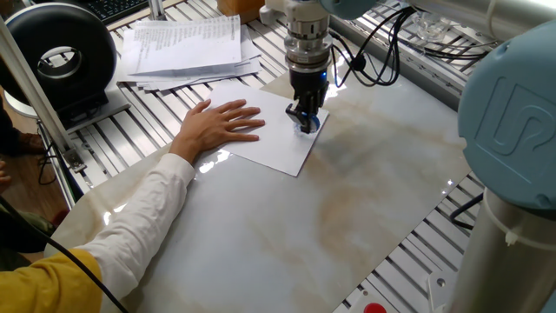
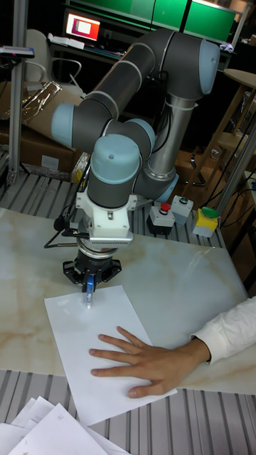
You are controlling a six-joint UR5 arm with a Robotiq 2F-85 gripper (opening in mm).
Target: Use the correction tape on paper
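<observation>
The paper (image 1: 276, 146) is a blank white sheet lying flat on the marble tabletop, pinned by a person's hand (image 1: 221, 126). My gripper (image 1: 304, 116) points straight down over the sheet's right part, shut on the correction tape (image 1: 307, 125), a small blue and clear dispenser. The tape's tip touches the sheet or sits just above it. In the tall fixed view my gripper (image 2: 89, 280) holds the correction tape (image 2: 88, 291) at the far left corner area of the paper (image 2: 78, 334), ahead of the hand (image 2: 142, 359).
A stack of printed papers (image 1: 182, 48) lies at the back left beside a black round device (image 1: 61, 56). The person's sleeved arm (image 1: 130, 226) crosses the table's left side. Button boxes (image 2: 174, 213) stand by the robot base. Cables (image 1: 382, 61) hang behind the gripper.
</observation>
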